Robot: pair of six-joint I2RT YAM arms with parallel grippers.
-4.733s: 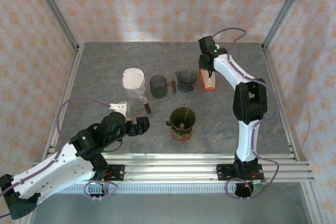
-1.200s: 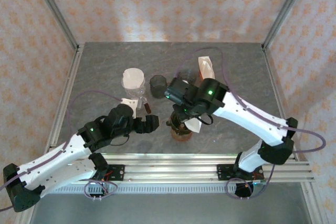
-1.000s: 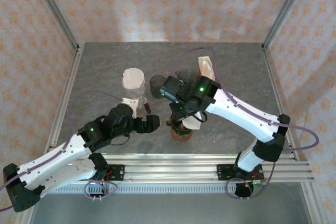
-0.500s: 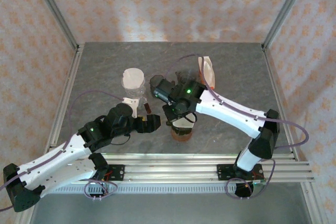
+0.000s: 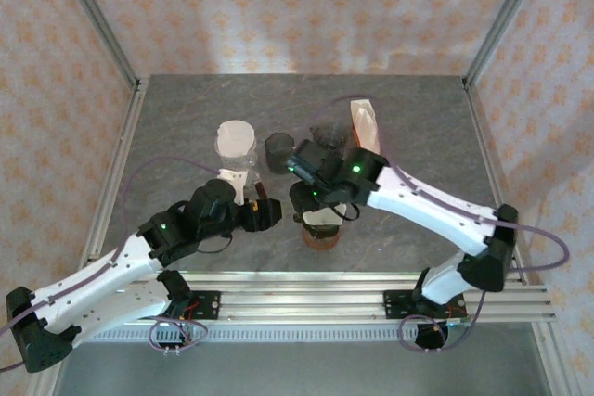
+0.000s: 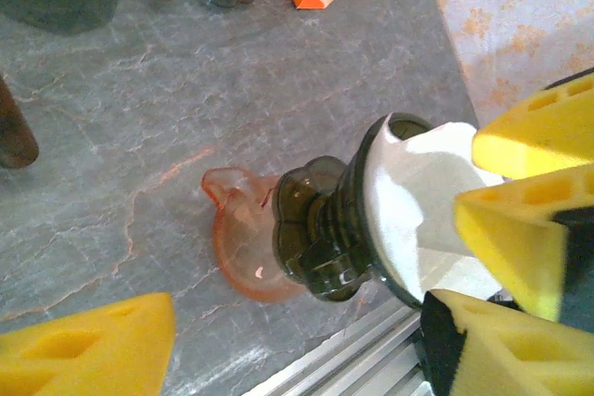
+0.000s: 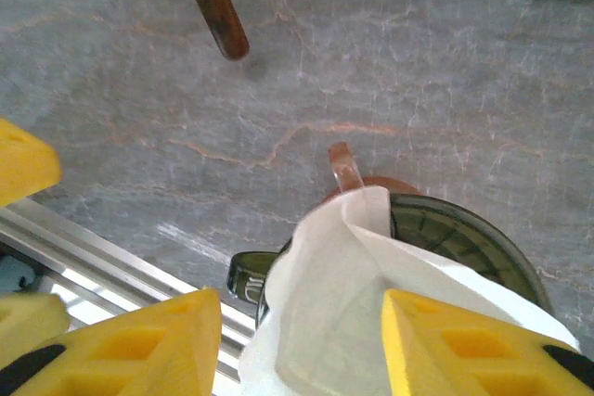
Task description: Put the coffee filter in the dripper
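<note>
the white coffee filter (image 7: pixel 353 294) sits in the mouth of the dark green dripper (image 6: pixel 320 234). its folded edge stands up above the dripper's rim, loose rather than pressed flat against the wall. the dripper stands upright on a small orange server (image 6: pixel 243 261), whose spout pokes out from under it.

the right gripper (image 7: pixel 302 340) hangs just above the dripper with its yellow fingers spread to either side of the paper. it clamps nothing, though one pad may be brushing the filter; the wrist view is too close to say.

the left gripper (image 5: pixel 264 215) is just left of the dripper, high over the grey table (image 5: pixel 186 108) and pointed at it, with its jaws wide apart and empty.

behind the dripper and to its left lies a brown stick with a clear top (image 7: pixel 215 11). further back are a dark glass (image 5: pixel 279 150) and a clear cup (image 5: pixel 236 141). an orange-and-white packet (image 5: pixel 364 127) stands behind the dripper to its right.
</note>
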